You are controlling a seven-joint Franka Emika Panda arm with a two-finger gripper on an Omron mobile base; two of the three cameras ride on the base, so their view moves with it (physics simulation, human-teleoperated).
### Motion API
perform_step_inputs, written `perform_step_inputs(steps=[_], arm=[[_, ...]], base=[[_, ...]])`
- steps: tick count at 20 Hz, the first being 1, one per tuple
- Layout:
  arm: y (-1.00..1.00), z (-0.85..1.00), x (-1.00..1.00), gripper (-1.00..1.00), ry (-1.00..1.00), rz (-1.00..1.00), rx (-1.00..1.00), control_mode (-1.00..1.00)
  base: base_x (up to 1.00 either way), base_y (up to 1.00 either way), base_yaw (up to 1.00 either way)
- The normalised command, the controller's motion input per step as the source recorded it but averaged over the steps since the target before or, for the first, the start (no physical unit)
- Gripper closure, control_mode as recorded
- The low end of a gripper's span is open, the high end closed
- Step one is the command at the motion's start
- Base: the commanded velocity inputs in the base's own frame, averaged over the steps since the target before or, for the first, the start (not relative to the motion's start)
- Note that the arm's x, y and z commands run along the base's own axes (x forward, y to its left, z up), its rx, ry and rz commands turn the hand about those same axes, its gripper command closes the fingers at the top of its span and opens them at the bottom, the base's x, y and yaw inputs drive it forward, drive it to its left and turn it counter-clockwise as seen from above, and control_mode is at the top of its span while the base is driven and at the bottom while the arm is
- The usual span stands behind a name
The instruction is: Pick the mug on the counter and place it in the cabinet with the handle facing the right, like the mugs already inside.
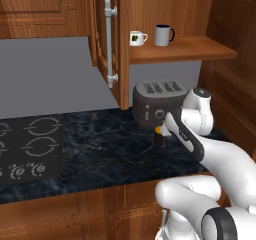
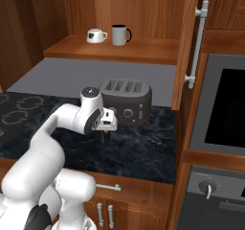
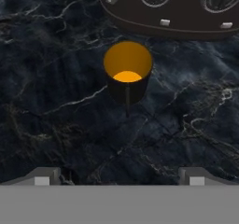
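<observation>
The gripper (image 3: 119, 176) hangs above the table (image 1: 100, 144) with its jaws spread wide and nothing between them, pointing down at the mug (image 3: 127, 73). In the hand view the two fingertips (image 3: 43, 176) stand far apart at the bottom, and the mug sits well beyond them, upright, its orange-yellow inside showing and its handle (image 3: 127, 99) turned toward the camera as a thin black edge. The mug (image 1: 159, 136) stands on the dark marbled table just in front of the toaster (image 1: 157, 101), near its front face. In the right base view the hand sits directly above the mug (image 2: 103, 136). Above, the cabinet (image 1: 180, 49) stands open, its door (image 1: 107, 44) swung out to the left; a white mug (image 1: 136, 38) and a grey mug (image 1: 162, 35) sit on its shelf, handles to the right
</observation>
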Motion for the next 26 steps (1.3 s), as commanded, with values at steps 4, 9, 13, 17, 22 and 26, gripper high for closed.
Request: perform_step_inputs(steps=[4, 9, 13, 17, 22, 26], arm=[[0.0, -0.11, 0.0, -1.0, 0.0, 0.01, 0.0, -1.0], [0.0, -0.11, 0.02, -1.0, 0.0, 0.0, 0.0, -1.0], [0.0, -0.06, 0.06, -1.0, 0.0, 0.0, 0.0, -1.0], [0.0, -0.05, 0.11, -1.0, 0.0, 0.0, 0.0, -1.0], [0.0, -0.04, 0.16, -1.0, 0.0, 0.0, 0.0, -1.0], [0.0, -0.06, 0.2, -1.0, 0.0, 0.0, 0.0, -1.0]], base=[[0.0, 0.0, 0.0], [0.0, 0.0, 0.0], [0.0, 0.0, 0.0], [0.0, 0.0, 0.0], [0.0, 0.0, 0.0], [0.0, 0.0, 0.0]])
